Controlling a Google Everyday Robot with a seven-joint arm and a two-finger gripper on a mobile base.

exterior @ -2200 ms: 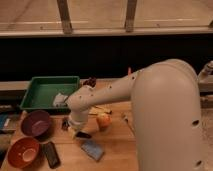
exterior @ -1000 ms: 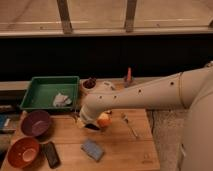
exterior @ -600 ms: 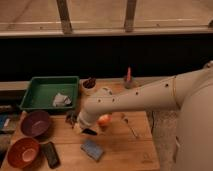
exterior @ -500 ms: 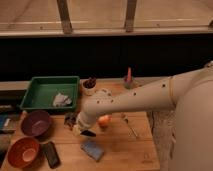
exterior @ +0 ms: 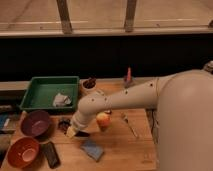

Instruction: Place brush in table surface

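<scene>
Desk (exterior: 125, 150), light wood planks, carries everything. Robot arm reaches left across it; hand (exterior: 73, 131) sits low, just above desk, right of purple bowl (exterior: 35, 122). Can't tell if it's apart or together. Gripper part: dark shape beside hand, between bowl & wrist. Count: 2 bowls, 1 green tray (exterior: 49, 92), 1 blue sponge (exterior: 93, 148), 1 black block (exterior: 50, 154).

The table surface (exterior: 125, 150) is light brown wooden planking with a dull, matt finish, and the green tray (exterior: 35, 90) on it looks like smooth plastic, holding a crumpled pale cloth (exterior: 61, 100). The gripper (exterior: 71, 131), low over the wood beside the purple bowl (exterior: 34, 123), ends an arm (exterior: 130, 100) cased in smooth matt off-white plastic. The blue sponge (exterior: 93, 149) looks soft and rough; the black block (exterior: 51, 154) is flat and matt.
</scene>
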